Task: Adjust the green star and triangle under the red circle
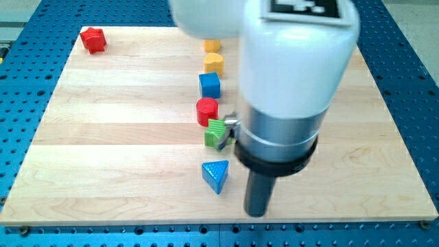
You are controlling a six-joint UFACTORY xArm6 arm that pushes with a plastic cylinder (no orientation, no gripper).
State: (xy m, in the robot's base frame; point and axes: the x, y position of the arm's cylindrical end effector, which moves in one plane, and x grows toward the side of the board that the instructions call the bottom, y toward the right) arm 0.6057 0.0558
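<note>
The red circle (207,111) stands near the board's middle. The green star (217,134) sits just below it and a little to the right, touching or nearly touching it; the arm hides the star's right side. The blue triangle (216,176) lies further down, apart from the star. My tip (256,213) is near the board's bottom edge, to the right of and slightly below the blue triangle, with a gap between them. It touches no block.
Above the red circle stand a blue cube (210,85), a yellow block (214,63) and another yellow block (212,45), partly hidden by the arm. A red block (92,39) sits at the top left corner. The arm's wide body hides the board's upper right middle.
</note>
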